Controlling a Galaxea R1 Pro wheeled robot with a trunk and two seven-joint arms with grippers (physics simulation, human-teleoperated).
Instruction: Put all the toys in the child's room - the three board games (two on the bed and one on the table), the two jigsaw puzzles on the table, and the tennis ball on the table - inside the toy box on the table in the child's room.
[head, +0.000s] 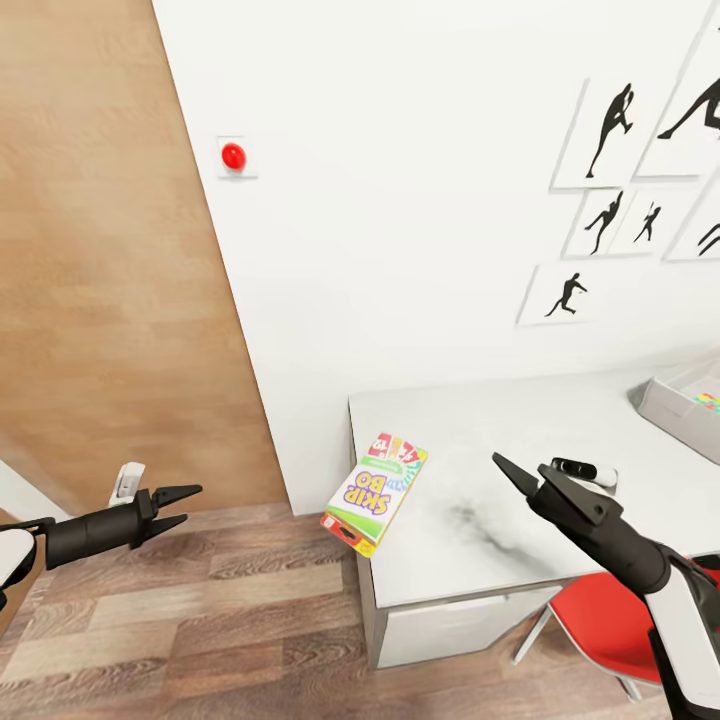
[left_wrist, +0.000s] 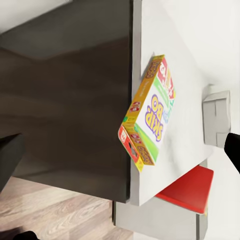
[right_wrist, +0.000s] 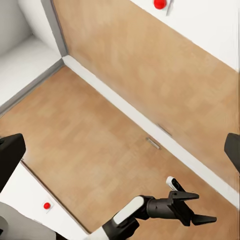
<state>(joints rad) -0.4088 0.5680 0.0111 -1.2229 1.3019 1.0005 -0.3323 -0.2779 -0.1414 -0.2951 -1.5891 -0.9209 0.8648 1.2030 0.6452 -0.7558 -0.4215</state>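
My left gripper (head: 188, 507) hung open and empty over the floor; my right gripper (head: 512, 473) sat above the table (head: 560, 420), its jaws open and empty. The SKIP BO board game (head: 375, 492) overhung the table's left edge between them, long axis running near-left to far-right, nearer my right gripper. Far right sat the toy box (head: 672, 402).

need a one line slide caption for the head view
Skip-Bo box overhanging the desk corner, both tools open and empty: left over the floor, right above the desk.
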